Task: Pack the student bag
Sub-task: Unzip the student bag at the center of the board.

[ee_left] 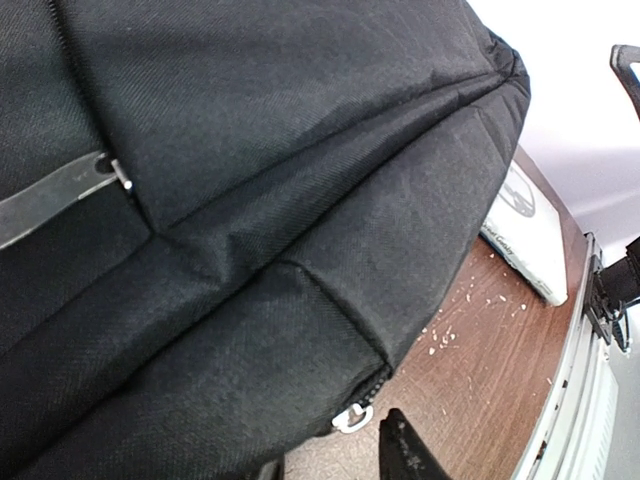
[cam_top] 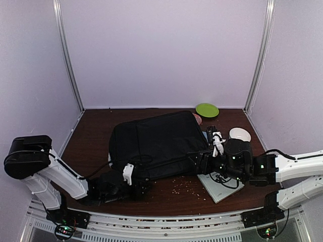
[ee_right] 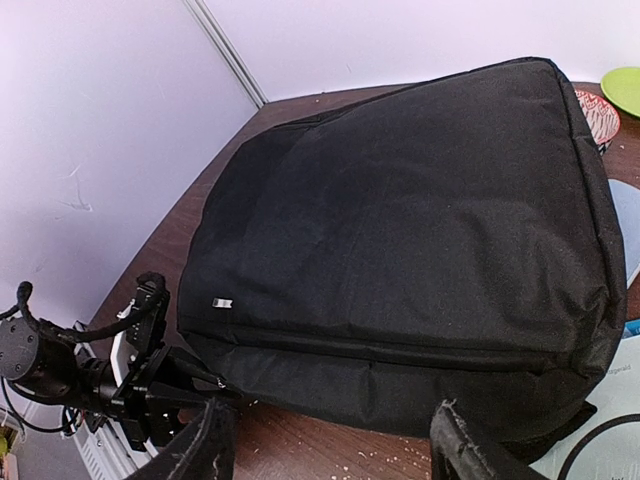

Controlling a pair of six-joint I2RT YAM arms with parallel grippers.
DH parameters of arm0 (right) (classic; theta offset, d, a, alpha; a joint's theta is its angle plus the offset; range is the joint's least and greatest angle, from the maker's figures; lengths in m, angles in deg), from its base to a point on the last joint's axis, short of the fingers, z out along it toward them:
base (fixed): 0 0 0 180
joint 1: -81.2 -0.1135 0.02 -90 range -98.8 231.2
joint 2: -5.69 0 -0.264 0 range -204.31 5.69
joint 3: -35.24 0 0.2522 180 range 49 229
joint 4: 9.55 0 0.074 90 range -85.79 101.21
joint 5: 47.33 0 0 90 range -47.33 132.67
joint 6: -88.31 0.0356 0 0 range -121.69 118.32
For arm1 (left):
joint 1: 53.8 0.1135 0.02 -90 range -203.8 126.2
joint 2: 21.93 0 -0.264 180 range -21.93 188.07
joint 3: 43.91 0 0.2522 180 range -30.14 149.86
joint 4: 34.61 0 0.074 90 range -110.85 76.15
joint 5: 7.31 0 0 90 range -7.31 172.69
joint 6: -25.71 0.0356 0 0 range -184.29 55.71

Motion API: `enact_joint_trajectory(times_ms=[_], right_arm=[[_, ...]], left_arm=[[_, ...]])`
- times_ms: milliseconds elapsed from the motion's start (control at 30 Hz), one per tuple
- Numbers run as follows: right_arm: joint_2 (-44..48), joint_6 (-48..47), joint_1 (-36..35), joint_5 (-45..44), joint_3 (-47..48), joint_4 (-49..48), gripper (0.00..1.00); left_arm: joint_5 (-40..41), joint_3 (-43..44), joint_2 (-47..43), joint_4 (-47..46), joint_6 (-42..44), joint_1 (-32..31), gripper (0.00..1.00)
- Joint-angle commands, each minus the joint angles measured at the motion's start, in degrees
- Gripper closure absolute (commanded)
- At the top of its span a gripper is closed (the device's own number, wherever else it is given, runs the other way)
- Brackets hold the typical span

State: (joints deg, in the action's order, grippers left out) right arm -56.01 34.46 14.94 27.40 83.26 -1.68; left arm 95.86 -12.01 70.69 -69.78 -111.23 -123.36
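The student bag (cam_top: 151,141) is a large black fabric bag lying flat in the middle of the table. My left gripper (cam_top: 141,184) sits at its near left corner. In the left wrist view the bag (ee_left: 250,200) fills the frame, and a small silvery zipper pull (ee_left: 352,418) hangs at its corner. The left gripper (ee_left: 335,465) is open, its fingers apart just short of the pull and not touching it. My right gripper (cam_top: 201,162) faces the bag's near right edge. In its own view the right gripper (ee_right: 335,450) is open wide and empty, close to the bag (ee_right: 400,220).
A green plate (cam_top: 207,110) and a white bowl (cam_top: 239,134) stand at the back right. A red-patterned bowl (cam_top: 197,119) peeks out behind the bag. A white booklet (cam_top: 219,187) lies under my right arm. Crumbs (cam_top: 184,186) dot the wood near the front.
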Motion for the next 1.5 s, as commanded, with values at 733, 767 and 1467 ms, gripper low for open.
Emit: enact_joint_trajectory(times_ms=[733, 767, 1467], right_arm=[[-0.3, -0.2, -0.3, -1.0, 1.1, 0.0, 0.34], [-0.4, -0.3, -0.3, -1.0, 1.0, 0.1, 0.34], [-1.9, 1.2, -0.4, 0.7, 0.9, -0.9, 0.34]], left_arm=[[-1.8, 1.5, 2.8, -6.9, 1.1, 1.5, 0.83], [-1.8, 1.5, 2.8, -6.9, 1.1, 1.5, 0.84], [-2.0, 1.0, 2.9, -7.6, 0.7, 1.6, 0.98]])
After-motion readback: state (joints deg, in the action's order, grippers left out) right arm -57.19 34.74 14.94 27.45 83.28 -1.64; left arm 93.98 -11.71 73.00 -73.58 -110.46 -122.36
